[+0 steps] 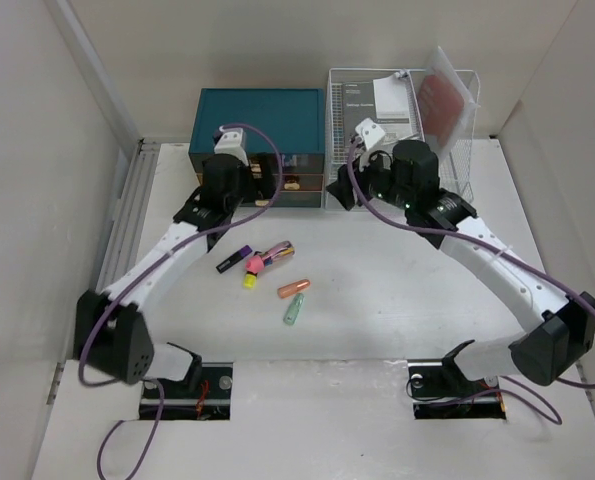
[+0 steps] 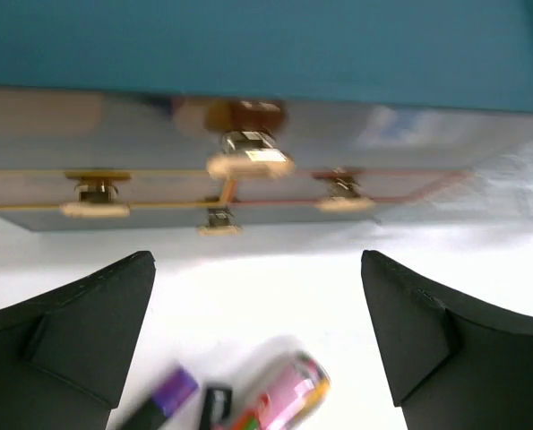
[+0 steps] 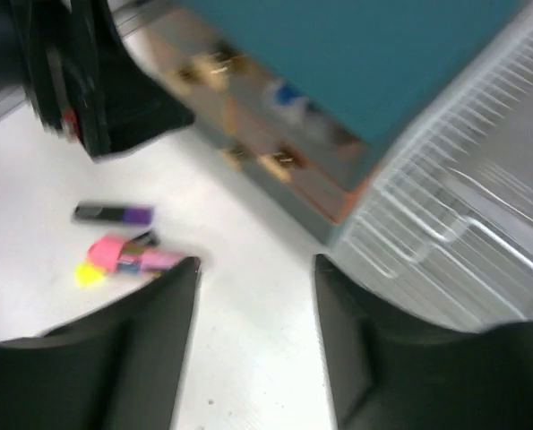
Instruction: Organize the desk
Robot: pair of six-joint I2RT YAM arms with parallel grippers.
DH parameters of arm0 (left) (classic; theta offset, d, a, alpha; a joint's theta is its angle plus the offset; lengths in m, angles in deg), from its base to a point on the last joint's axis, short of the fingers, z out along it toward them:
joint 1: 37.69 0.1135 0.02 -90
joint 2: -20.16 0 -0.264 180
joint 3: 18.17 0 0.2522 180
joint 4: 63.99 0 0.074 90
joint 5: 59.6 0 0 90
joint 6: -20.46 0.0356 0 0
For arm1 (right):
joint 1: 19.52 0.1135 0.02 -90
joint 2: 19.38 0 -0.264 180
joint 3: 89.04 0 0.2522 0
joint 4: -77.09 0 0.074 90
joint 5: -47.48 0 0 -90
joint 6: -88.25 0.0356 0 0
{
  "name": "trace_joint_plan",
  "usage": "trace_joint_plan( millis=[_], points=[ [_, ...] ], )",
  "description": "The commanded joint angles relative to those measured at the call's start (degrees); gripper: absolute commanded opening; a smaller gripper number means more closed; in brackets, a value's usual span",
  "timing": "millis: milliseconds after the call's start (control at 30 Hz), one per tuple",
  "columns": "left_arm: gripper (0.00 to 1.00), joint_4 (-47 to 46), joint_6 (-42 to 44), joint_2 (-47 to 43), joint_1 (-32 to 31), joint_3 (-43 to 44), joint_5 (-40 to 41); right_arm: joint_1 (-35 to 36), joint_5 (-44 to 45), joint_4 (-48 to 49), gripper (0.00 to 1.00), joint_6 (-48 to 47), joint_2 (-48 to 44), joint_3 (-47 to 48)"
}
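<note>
The open, empty left gripper [image 2: 257, 269] points at the drawer chest [image 2: 248, 54] by the desk's [image 1: 397, 290] far edge, with the markers [image 1: 267, 260] apparently just on its near-edge side.

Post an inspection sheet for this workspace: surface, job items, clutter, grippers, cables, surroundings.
Surface: desk is white and flat; no spills seen.
Job's things: the desk itself; the teal drawer chest and wire rack stand side by side at its back edge.
Clutter: loose pens mid-desk: purple marker, pink-yellow highlighter, orange pen, green pen.
Grippers: left gripper open, facing the chest's drawers; right gripper open, holding nothing.
Cables: purple cables run along both arms; none lies on the pens.
Surroundings: pale walls on three sides; nothing else seen.
</note>
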Motion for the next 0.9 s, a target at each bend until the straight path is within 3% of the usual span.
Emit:
trace_joint_plan(
  millis=[0, 33, 167, 233, 367, 500, 867],
  points=[
    [1.00, -0.4, -1.1, -13.1, -1.5, -2.3, -1.4, -1.0, -23.6, 2.8, 0.63, -11.3, -1.4, -2.4],
    [1.00, -0.4, -1.1, -15.3, -1.5, -4.3, -2.0, -1.0, -32.2, 2.8, 0.73, -13.8, -1.4, -2.4],
    [1.00, 0.4, -1.1, -25.3, -1.5, -9.9, 0.1, 1.1, -45.2, -7.6, 0.73, -32.7, 3.1, -2.5],
    [1.00, -0.9, -0.4, -30.9, -1.0, -15.1, 2.8, 3.3, -44.1, -12.0, 0.73, -40.6, 6.6, -2.0],
    [1.00, -3.3, -1.4, -37.5, -0.4, -20.4, 12.5, 7.4, -38.0, -12.1, 0.73, -43.7, 13.4, 0.7],
    [1.00, -1.4, -2.1, -40.3, -0.4, -19.4, 16.7, 9.8, -33.1, -12.1, 0.84, -45.2, 20.0, 4.2],
    [1.00, -1.4, -1.0, -46.8, -0.4, -20.0, 18.6, 13.9, -26.2, -12.1, 0.85, -46.7, 32.9, 12.9]
  ],
)
